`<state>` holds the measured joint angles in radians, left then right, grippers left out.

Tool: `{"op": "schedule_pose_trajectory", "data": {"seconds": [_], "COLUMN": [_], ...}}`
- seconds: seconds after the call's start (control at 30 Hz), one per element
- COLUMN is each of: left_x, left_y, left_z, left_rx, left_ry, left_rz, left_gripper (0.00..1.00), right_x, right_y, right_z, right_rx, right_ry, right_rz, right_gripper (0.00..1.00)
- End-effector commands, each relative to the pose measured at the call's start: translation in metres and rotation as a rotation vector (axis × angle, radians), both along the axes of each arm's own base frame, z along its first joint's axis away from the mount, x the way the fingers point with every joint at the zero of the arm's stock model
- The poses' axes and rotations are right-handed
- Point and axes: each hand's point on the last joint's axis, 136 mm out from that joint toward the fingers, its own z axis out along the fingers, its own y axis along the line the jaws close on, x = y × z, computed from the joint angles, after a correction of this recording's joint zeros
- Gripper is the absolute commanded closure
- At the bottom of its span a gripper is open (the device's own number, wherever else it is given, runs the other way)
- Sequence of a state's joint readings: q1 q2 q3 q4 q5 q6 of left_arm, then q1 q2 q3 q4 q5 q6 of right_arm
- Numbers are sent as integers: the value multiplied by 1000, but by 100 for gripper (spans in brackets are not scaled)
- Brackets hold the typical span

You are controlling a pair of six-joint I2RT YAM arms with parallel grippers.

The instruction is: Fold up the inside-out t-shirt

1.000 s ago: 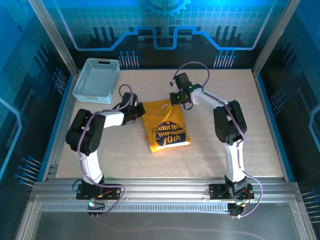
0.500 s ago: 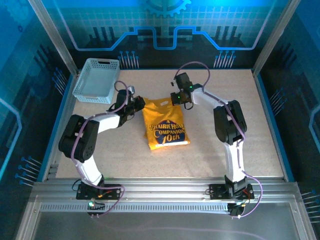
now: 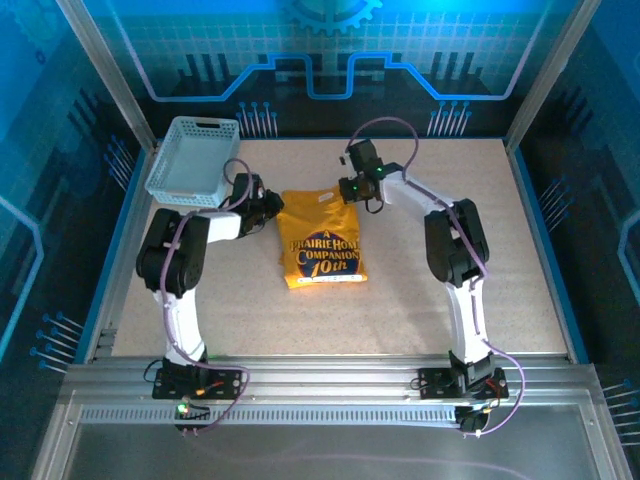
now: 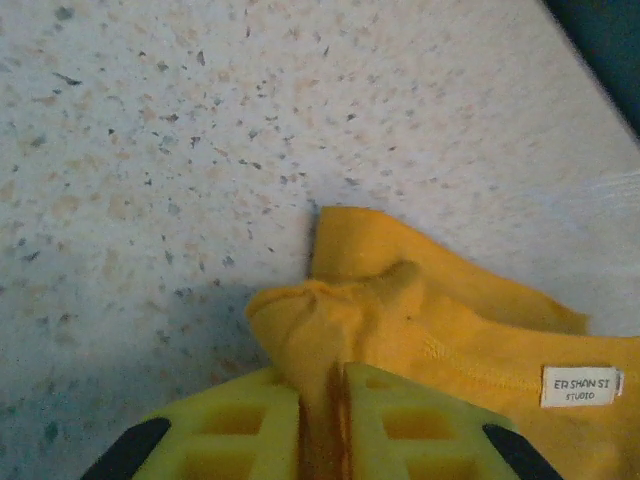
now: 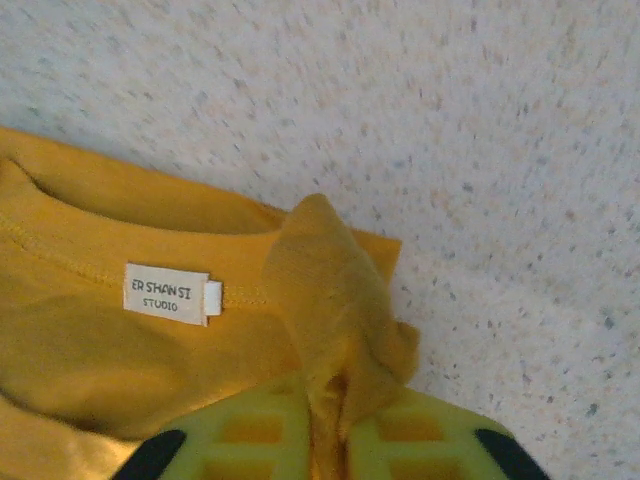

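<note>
the left claw [image 4: 322, 388] and right claw [image 5: 328, 402] each pinch a top corner of the folded t-shirt [image 3: 320, 240], which lies in the middle of the table [image 3: 460, 290]. if either pulls away before fully letting go, snagged cloth could drag the fold open.

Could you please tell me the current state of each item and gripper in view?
t-shirt: folded flat, print facing up, neck label showing.
basket: upright, open side up.
left gripper: jaws pinching a collar-end corner of the t-shirt.
right gripper: jaws pinching the other collar-end corner.
</note>
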<state>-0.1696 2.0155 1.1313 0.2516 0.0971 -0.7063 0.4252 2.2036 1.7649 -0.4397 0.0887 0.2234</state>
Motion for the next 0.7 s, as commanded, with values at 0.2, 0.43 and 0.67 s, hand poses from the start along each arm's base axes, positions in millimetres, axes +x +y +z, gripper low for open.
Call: {"op": "schedule_pose_trajectory", "data": {"seconds": [0.2,0.43,0.67], "left_x": [-8,-15,-8], "left_y": [22,2,-16], "left_z": [39,32,-1], "left_rx": [153,59,16], "left_ry": [109,125,199], "left_rz": [-25,-100,-127], "left_gripper": [27,18,23], "right_x": [7,1,1], "right_y": [-27,-8,7], "right_z": [30,13,-27], "right_rx": [-14,88,125], "right_ry": [20,106,217], "right_rz": [-47,16,25], "right_gripper": [40,33,35]}}
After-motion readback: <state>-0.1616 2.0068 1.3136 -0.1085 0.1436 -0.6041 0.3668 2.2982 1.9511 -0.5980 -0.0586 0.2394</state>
